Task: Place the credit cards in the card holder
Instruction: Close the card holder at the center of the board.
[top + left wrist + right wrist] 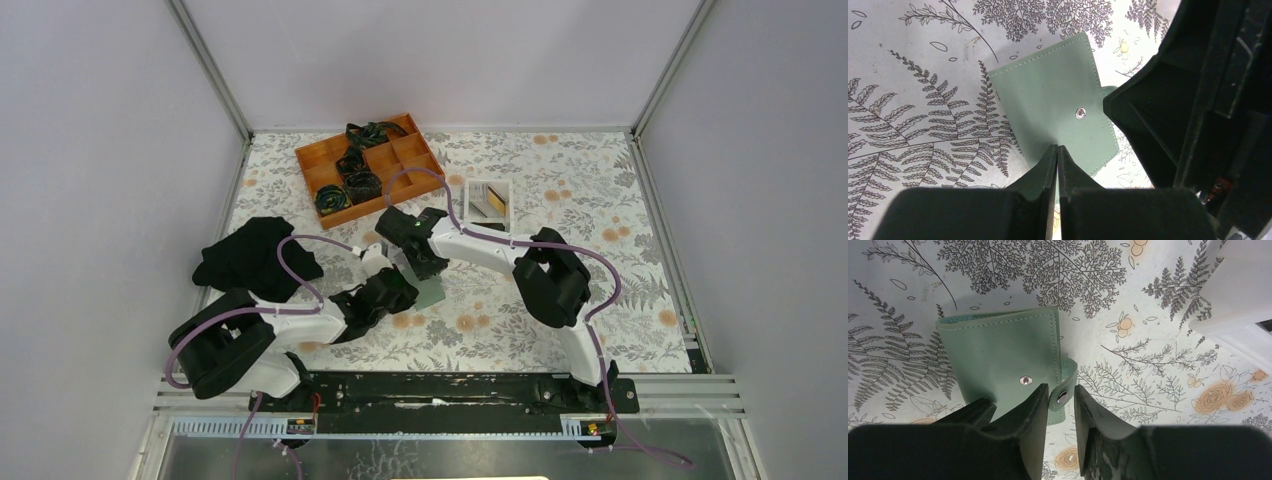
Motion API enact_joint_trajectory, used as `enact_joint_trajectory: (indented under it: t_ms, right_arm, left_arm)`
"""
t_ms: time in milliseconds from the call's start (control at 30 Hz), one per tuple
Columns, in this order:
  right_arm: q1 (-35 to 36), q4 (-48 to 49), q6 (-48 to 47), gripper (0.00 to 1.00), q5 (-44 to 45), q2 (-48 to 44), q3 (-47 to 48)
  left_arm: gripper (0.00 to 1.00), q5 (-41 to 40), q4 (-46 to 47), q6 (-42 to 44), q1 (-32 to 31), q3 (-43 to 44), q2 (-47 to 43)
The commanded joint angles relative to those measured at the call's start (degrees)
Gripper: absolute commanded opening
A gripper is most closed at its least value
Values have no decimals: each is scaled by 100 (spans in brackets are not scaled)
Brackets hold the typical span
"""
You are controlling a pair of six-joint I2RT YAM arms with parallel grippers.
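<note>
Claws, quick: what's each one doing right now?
Left claw: closed, tips on the card holder; an actual pinch cannot be told.
Right claw: open, fingers either side of the card holder's snap tab.

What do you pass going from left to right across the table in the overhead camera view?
Black cloth → orange box → white tray.
</note>
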Motion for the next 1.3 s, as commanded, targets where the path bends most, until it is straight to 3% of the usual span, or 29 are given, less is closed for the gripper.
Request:
enact_joint_trajectory:
  t_ms: [0, 233, 800, 1267]
  right_arm:
    - [55, -127, -57, 31, 57, -7, -12]
    - [72, -129, -87, 18, 100, -138, -24]
    - [169, -256, -77, 25, 163, -226, 96]
    - [187, -311, -75, 24, 160, -256, 178]
  left_arm:
    - [7, 45, 183, 121, -24, 32, 81]
    - [7, 59, 178, 129, -26, 64, 107]
    - [7, 64, 194, 94, -24, 80, 155]
    - [7, 72, 213, 94, -23, 74, 183]
